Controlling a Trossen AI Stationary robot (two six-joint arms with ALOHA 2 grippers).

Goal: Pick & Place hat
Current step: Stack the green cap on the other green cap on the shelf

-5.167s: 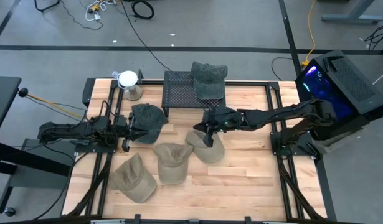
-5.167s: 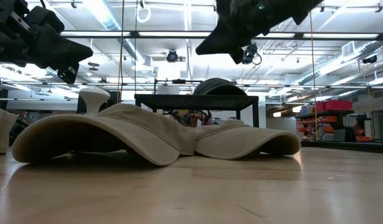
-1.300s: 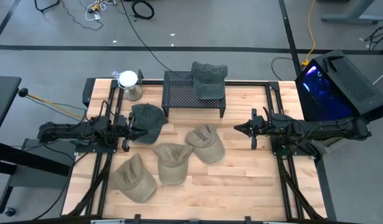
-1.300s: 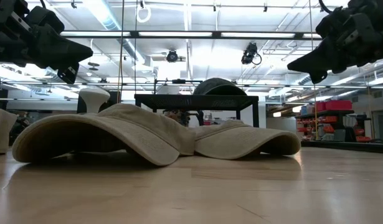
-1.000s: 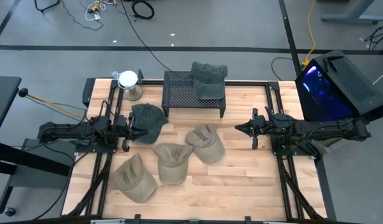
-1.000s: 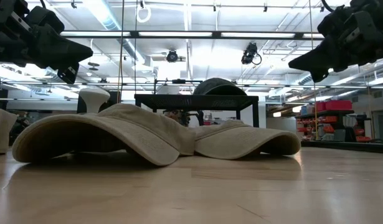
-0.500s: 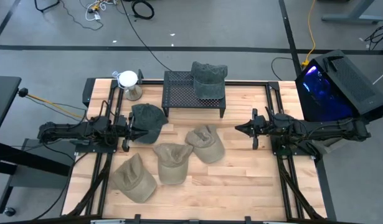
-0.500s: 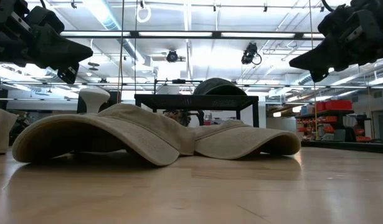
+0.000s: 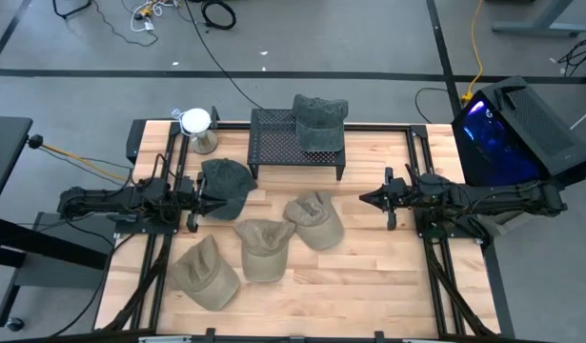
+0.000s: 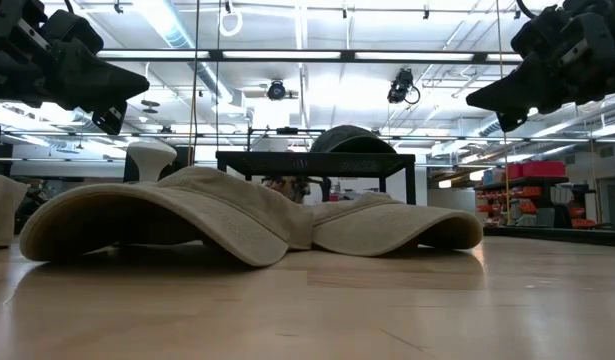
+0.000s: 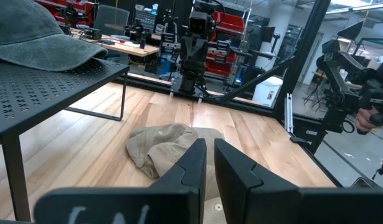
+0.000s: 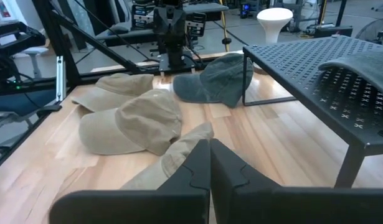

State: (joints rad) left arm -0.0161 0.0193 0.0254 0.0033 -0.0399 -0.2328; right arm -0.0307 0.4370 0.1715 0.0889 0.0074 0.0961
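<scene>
A dark green hat (image 9: pixel 320 119) lies on top of the black mesh rack (image 9: pixel 278 143) at the table's far side, its brim flat on the mesh (image 11: pixel 35 37). Another dark hat (image 9: pixel 226 186) rests on the table just in front of my left gripper (image 9: pixel 199 200), which hangs level above the wood, shut and holding nothing. Three tan hats (image 9: pixel 314 219), (image 9: pixel 264 248), (image 9: pixel 205 272) lie crown up on the table's middle and near left. My right gripper (image 9: pixel 364 197) hovers right of them, shut and holding nothing; in its wrist view the fingertips meet (image 12: pixel 209 155).
A white round-topped stand (image 9: pixel 195 122) is at the far left corner beside the rack. Black frame rails (image 9: pixel 431 257) run along the table's left and right sides. Bare wood (image 9: pixel 369 276) lies at the near right.
</scene>
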